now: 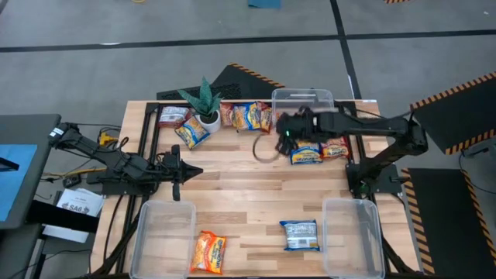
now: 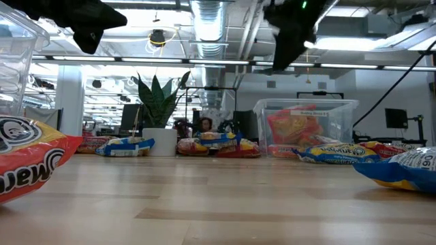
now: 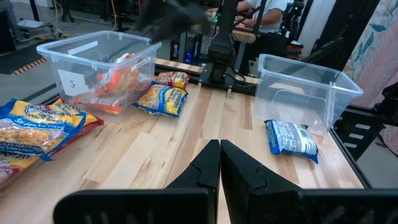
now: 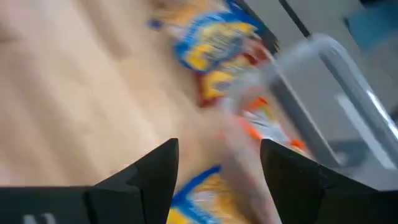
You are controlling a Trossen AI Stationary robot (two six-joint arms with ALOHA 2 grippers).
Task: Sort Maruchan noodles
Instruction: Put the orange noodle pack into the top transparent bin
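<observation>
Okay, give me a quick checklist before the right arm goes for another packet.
1. Right gripper jaws open and holding nothing: ok.
2. Right gripper near the back packets: ok, it is above them by the back bin.
3. Left gripper out of the way: ok, jaws shut, waiting at the table's left side.
4. Plant clear of the right arm's path: ok, it stands well to the left.
5. Which packet the gripper is over: cannot tell.
</observation>
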